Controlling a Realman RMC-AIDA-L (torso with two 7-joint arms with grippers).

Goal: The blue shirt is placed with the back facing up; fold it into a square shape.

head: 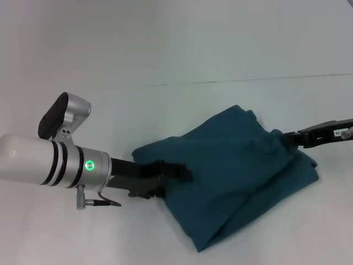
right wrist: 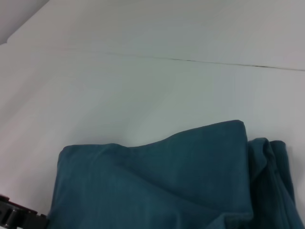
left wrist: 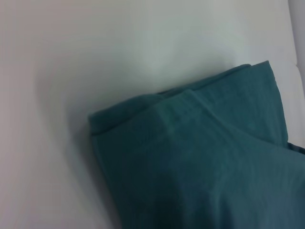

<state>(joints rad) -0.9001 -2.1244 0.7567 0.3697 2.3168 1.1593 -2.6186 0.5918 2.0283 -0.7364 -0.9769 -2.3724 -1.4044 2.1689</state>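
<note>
Reaching in from the left of the head view, the left arm lies low and nearly level over the white table (head: pixel 182 49). Its white and silver wrist shows a lit green ring, with a black camera housing mounted on top. The left gripper (head: pixel 185 173) ends at the left edge of the shirt (head: pixel 237 171), its dark fingers open over the cloth.

That shirt, dark teal-blue, sits folded in several loose layers right of the table's centre, one corner pointing toward the near edge. No lettering shows on the cloth.

On the right, the right arm comes in thin and slightly raised from the picture's edge. The right gripper (head: pixel 288 139) meets the shirt's right side, where the cloth bunches around its tip; its jaws are shut on the cloth. A small white label sits on the arm, too small to read.
</note>
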